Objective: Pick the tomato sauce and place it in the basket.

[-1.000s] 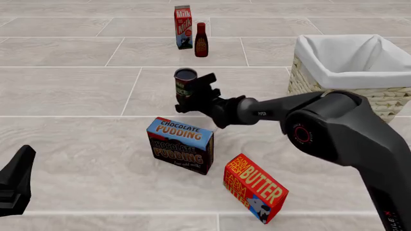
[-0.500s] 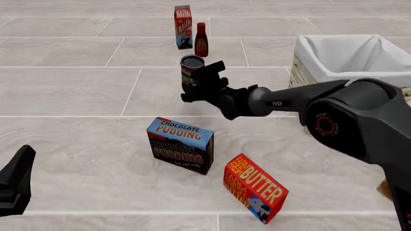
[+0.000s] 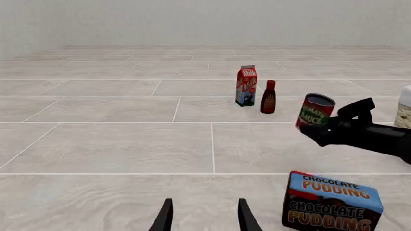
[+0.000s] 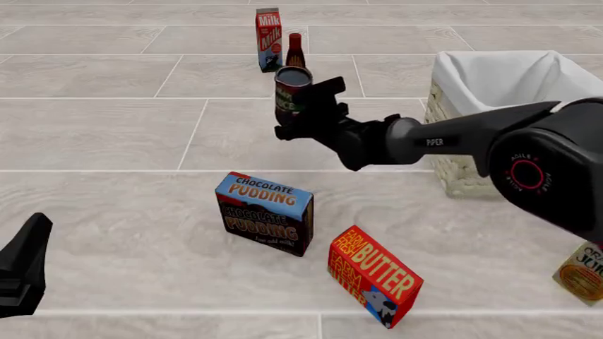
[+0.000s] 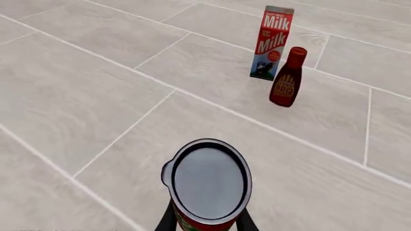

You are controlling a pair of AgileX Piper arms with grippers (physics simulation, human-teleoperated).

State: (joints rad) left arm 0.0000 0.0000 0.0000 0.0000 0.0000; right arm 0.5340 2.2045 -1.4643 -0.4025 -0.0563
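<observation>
Tomato sauce [image 4: 292, 93]: cylindrical can, grey metal top, held upright above the tiled floor, left of the basket [image 4: 527, 99].
Right gripper [image 4: 303, 113]: clamped on the can.
Basket: woven wicker, white cloth lining, open top.
Left gripper [image 3: 204, 216]: fingers apart, holding nothing.
Milk carton [image 4: 268, 39], BBQ bottle [image 5: 287, 77]: behind the can.

milk carton [image 5: 270, 42]: "Milk" | pudding box [image 4: 265, 212]: "CHOCOLATE PUDDING" | butter box [image 4: 374, 275]: "BUTTER" | tomato sauce [image 3: 314, 111]: "TOMATO SAUCE"
</observation>
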